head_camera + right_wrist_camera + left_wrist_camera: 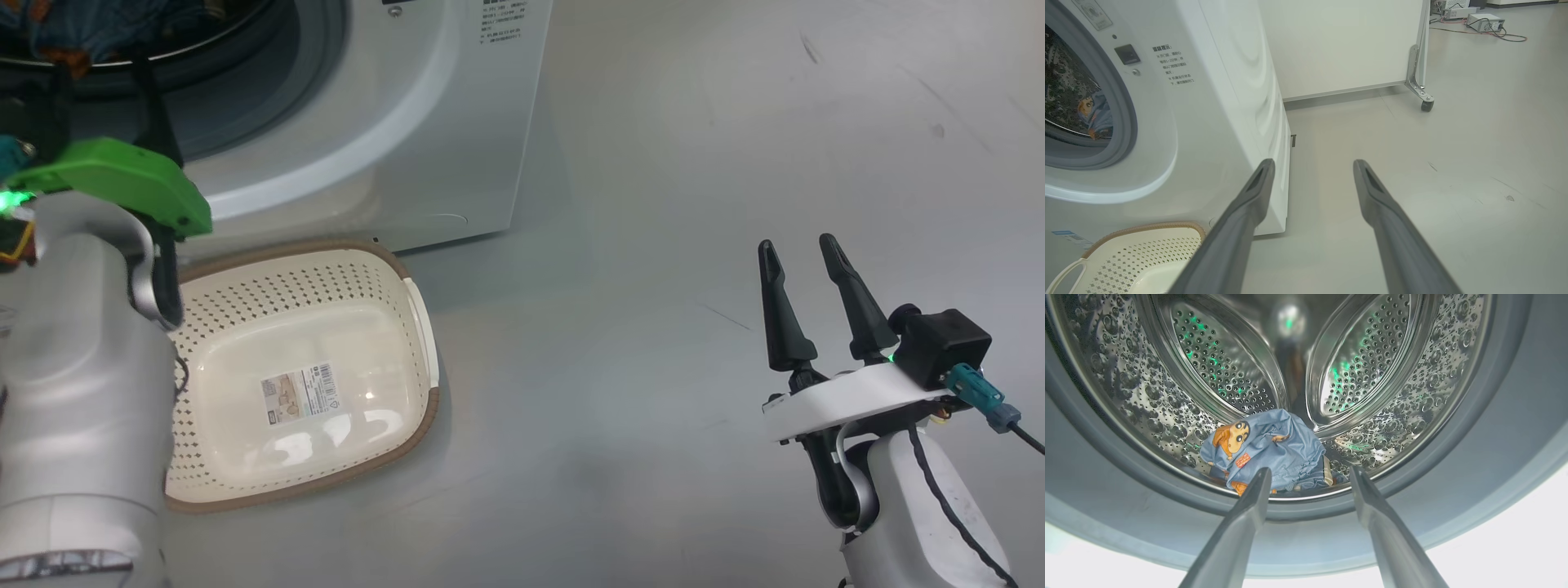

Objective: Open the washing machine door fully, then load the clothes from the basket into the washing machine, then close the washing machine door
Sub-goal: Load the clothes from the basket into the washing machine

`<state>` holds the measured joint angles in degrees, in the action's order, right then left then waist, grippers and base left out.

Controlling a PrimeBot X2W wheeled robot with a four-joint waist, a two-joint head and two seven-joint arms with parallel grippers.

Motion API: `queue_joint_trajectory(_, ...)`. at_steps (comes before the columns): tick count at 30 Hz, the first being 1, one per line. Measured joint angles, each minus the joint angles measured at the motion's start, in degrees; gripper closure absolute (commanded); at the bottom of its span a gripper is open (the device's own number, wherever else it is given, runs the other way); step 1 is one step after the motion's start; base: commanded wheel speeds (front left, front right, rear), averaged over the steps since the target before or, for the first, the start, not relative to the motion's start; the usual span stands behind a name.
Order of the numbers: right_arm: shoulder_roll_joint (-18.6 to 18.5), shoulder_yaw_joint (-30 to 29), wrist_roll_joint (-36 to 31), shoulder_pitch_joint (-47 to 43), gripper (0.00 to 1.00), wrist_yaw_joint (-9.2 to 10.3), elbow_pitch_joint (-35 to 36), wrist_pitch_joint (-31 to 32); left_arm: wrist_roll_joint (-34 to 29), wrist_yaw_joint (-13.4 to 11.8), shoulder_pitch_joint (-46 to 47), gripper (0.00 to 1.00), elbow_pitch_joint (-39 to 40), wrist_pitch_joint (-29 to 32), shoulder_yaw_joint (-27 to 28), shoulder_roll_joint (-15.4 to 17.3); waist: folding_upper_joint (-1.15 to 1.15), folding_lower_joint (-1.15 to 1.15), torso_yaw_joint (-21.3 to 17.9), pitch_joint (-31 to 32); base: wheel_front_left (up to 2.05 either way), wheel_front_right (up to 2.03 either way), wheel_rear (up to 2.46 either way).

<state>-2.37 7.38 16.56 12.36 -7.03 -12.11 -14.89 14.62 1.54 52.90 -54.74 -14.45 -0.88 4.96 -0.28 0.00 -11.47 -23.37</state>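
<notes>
Gaping wide, left pincer (1309, 469) empty, facing clothes (1282, 445); right pincer (796, 241) wide, empty.

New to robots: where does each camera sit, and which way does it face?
Head view: on the head, looking down at the basket, floor and washing machine; left forearm and right gripper show.
Left wrist view: on that wrist, facing the clothes in the drum; open left gripper shows.
Right wrist view: on that wrist, facing the floor beside the washing machine; its open fingers show.
Shared: head and right wrist views see the basket.
</notes>
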Motion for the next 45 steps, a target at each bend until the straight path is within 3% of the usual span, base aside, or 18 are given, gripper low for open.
queue_joint_trajectory(13,0.0,-3.4,-0.9,-4.1,0.00,0.00,-0.2,0.0,-1.2,1.0,-13.2,0.00,9.1,0.0,-1.5,-2.8,0.00,0.00,3.3,5.9,0.00,0.00,0.00)
queue_joint_trajectory(22,0.0,-2.9,-1.8,-6.1,0.00,0.00,-0.6,0.0,-3.0,1.5,-23.6,0.00,16.3,0.0,-3.7,-3.0,0.00,0.00,6.4,10.1,0.00,0.00,0.00)
queue_joint_trajectory(45,0.0,-2.6,-2.6,-10.7,0.00,0.00,-0.5,0.0,-2.9,0.1,-45.5,0.00,33.4,0.0,-3.5,-3.0,0.00,0.00,8.5,18.7,0.00,0.00,0.00)
